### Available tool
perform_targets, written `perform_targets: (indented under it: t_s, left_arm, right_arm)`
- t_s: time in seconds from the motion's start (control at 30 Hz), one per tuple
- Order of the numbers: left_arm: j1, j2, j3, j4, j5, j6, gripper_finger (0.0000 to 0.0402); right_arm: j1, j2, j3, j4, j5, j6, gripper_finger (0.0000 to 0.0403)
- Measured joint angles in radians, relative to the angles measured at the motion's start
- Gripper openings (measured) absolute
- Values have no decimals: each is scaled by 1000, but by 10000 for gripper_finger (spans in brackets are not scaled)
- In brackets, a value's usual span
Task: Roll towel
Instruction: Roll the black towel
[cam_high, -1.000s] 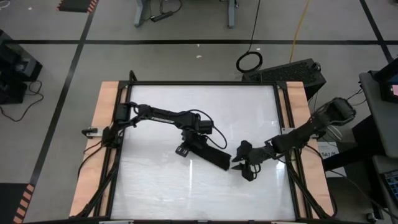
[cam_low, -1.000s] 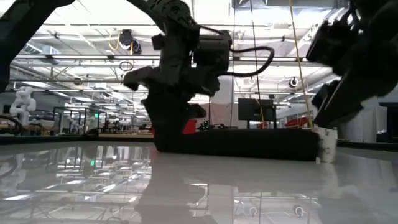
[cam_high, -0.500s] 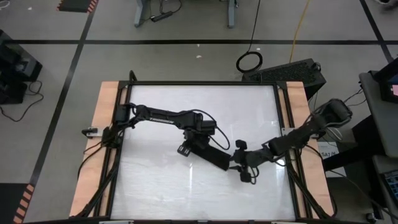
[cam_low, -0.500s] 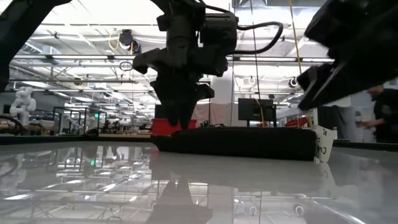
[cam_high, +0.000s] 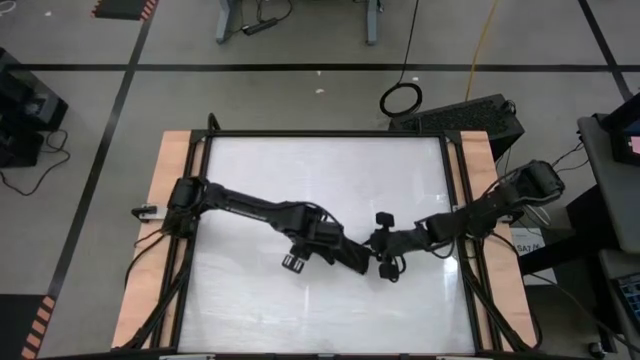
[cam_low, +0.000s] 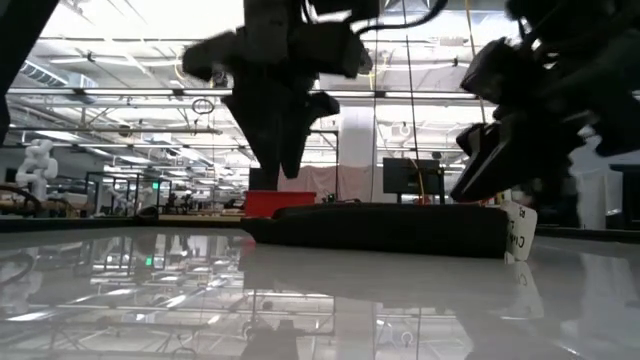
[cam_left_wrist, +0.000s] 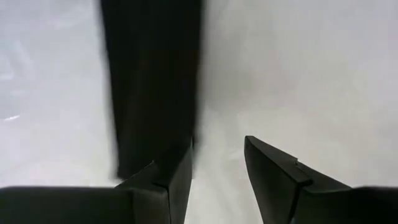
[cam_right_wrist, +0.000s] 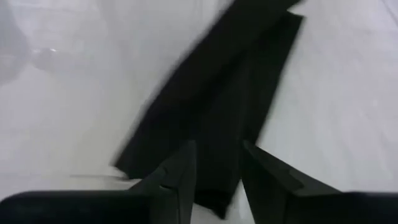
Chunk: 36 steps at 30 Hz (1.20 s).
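Note:
The towel (cam_high: 350, 257) is a black cloth folded into a long flat strip. It lies on the white tabletop near the middle, and the small white tag (cam_low: 517, 232) is at its right end. My left gripper (cam_low: 290, 165) hangs open above the strip's left end, pointing down and clear of the cloth (cam_left_wrist: 152, 81). My right gripper (cam_high: 378, 262) slants down over the tag end, partly closed. In the right wrist view its two fingers (cam_right_wrist: 186, 177) stand on either side of the strip (cam_right_wrist: 217, 106). In the low view its fingertips (cam_low: 470, 190) hang just above the cloth.
Bare white tabletop (cam_high: 300, 170) stretches to the far and near sides of the towel. Wooden side rails (cam_high: 170, 200) run along the table's left and right edges. A keyboard (cam_high: 470, 115) lies off the table's right side, and a cable ring (cam_high: 400, 98) beyond its far edge.
My left gripper has risen off the towel's left end and shifted toward the table's near edge. My right gripper has moved left toward the towel's tag end and rolled its wrist. The towel lies where it was.

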Motion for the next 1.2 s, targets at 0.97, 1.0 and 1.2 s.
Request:
perform_targets:
  t_s: [0.97, 1.0, 1.2]
  left_arm:
    - [179, 162, 1, 93, -102, 46, 153]
    - [187, 162, 1, 92, -99, 45, 153]
    - [202, 129, -1, 52, -129, 34, 153]
  right_arm:
    - [20, 159, -1, 184, -141, 100, 109]
    - [18, 157, -1, 169, -139, 105, 109]
    - [22, 50, -1, 51, -118, 108, 109]
